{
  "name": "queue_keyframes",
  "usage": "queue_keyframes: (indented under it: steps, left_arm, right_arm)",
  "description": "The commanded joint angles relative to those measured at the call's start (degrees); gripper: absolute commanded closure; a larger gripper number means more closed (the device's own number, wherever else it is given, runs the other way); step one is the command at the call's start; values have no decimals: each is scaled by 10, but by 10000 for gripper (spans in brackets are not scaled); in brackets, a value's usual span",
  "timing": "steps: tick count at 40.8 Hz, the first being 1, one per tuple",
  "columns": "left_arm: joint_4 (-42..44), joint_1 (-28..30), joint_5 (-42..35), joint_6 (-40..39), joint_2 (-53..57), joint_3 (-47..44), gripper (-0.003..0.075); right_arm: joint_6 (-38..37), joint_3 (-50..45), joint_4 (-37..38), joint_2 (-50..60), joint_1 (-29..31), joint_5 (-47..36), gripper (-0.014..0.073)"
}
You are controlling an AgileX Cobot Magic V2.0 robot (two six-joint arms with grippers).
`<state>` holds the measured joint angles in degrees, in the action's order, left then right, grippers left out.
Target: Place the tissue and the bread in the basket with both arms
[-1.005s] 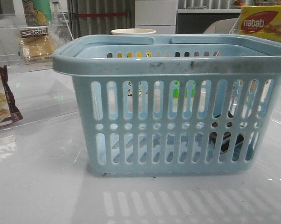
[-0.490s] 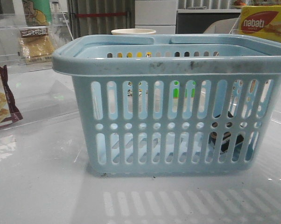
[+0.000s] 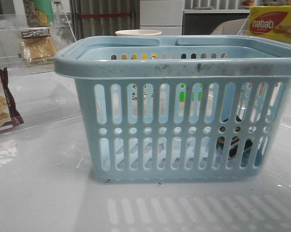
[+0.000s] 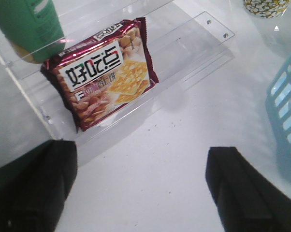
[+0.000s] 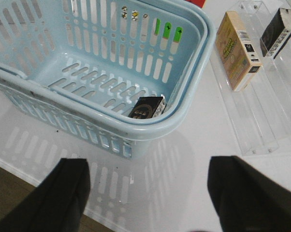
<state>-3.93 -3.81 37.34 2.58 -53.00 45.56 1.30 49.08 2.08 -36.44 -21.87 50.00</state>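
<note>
We see the basket (image 3: 177, 108) standing upright in the middle of the counter (image 3: 44, 193), close to its front edge, handles folded down on the rim. Inside it, in the right front corner of its floor, lies the tissue (image 5: 146, 107), a small dark packet with pale markings; through the slots in the front view it shows as a dark shape (image 3: 235, 142) low on the right.

The bread (image 3: 36, 44) sits toward the far left corner of the counter, propped in a clear plastic rack (image 3: 10, 60), its brown-and-white label on top. It is well apart from the basket. Nearer the left edge, a maroon-edged snack bag (image 4: 104, 72) rests in a clear tray (image 4: 194, 46), with a green container (image 4: 32, 24) just beside it.

Our left claw (image 4: 140, 188) hangs over bare counter near the snack bag, its fingers (image 4: 242, 193) spread wide with nothing between them. Our right claw (image 5: 148, 193) hangs above the counter's front edge, just outside the basket's rim, fingers (image 5: 249, 193) likewise spread and holding nothing.

Toward the right edge, a tan box (image 5: 238, 50) and a dark packet (image 5: 277, 31) lie in another clear tray. A yellow box (image 3: 273, 24) stands at the far right corner.
</note>
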Motion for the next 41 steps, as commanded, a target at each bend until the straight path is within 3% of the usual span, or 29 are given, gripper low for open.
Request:
queue_keyframes:
  steps: [1, 27, 41]
  left_arm:
    - [-37, -4, -82, 5, -62, 49, 120]
    - [-65, -5, -167, 5, -445, 387, 120]
    - [-68, -5, -226, 5, -569, 477, 120]
  right_arm:
    - [-1, 15, 9, 0, 1, -40, -10]
    - [-1, 15, 9, 0, 1, -40, -10]
    - [-1, 15, 9, 0, 1, -40, -10]
